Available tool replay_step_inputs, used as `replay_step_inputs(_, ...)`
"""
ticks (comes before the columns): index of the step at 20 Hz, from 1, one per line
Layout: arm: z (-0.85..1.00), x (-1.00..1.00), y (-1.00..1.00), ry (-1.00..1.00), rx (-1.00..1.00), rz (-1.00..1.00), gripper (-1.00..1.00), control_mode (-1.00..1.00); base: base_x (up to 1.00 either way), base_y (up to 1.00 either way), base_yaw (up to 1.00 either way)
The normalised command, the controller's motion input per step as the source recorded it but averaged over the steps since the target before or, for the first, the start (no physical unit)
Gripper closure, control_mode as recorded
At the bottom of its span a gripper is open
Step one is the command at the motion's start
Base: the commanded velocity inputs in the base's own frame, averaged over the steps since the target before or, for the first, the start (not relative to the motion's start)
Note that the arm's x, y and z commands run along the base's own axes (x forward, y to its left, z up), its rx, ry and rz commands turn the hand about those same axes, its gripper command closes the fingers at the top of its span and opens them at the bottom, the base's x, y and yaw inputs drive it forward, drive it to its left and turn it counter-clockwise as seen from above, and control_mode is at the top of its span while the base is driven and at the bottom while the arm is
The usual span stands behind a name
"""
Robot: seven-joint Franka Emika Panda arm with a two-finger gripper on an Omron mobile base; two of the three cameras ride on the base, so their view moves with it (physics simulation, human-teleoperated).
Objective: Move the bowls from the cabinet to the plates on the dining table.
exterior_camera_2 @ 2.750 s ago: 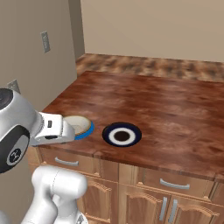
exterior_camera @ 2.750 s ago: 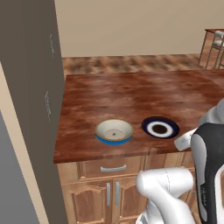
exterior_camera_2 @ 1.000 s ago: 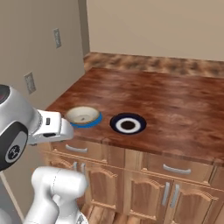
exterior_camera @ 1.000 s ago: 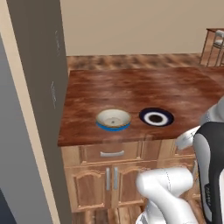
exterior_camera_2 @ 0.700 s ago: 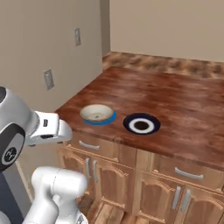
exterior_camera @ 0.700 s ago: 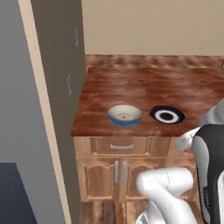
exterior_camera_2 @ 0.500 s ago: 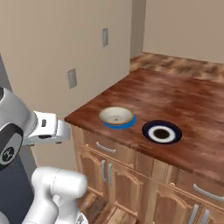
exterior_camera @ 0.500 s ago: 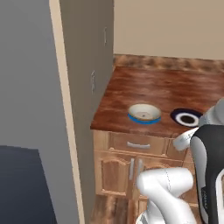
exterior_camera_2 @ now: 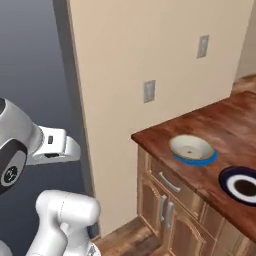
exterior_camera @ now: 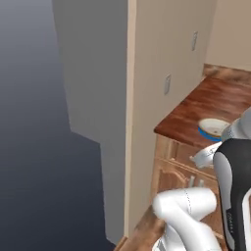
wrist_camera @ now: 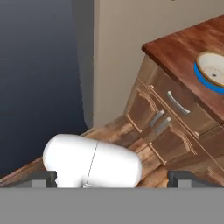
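Gripper: its two dark fingertips (wrist_camera: 43, 177) sit far apart at the bottom corners of the hand view. The jaws stand fully apart and nothing lies between them.
Gripper aim: the hand view looks down at the wooden floor (wrist_camera: 109, 131) and the front of the table's drawers.
Cream bowl (exterior_camera_2: 191, 147): sits upright on the blue plate (exterior_camera_2: 200, 159), near the table's left front edge. The blue rim shows under the bowl's near side.
Cream bowl relative to gripper: well apart. In the hand view the bowl (wrist_camera: 213, 72) lies at the upper right edge, far above the fingertips.
Ringed plate (exterior_camera_2: 242, 186): lies flat on the table, just right of the blue plate and apart from it. It is cut off by the right edge of the right base view.
Table (exterior_camera_2: 235, 125): reddish-brown top over a drawer (exterior_camera_2: 170, 183) and arched doors with grey handles.
Wall (exterior_camera_2: 150, 50): beige, left of the table, with two grey switch plates (exterior_camera_2: 149, 91).
Left base view: the bowl (exterior_camera: 214, 127) shows on the table at the right, partly behind the arm.
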Motion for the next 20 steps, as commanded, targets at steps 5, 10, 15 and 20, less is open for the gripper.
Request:
replay_step_inputs(5,0.0,0.0,0.0,0.0,0.0,0.0,-1.0,1.0,-0.59,0.0,0.6)
replay_step_inputs(10,0.0,0.0,0.0,0.0,0.0,0.0,-1.0,1.0,-0.7,0.03,0.59)
replay_step_inputs(15,0.0,0.0,0.0,0.0,0.0,0.0,-1.0,1.0,-0.9,0.04,0.57)
replay_step_inputs(20,0.0,0.0,0.0,0.0,0.0,0.0,-1.0,1.0,-1.0,-0.19,0.47)
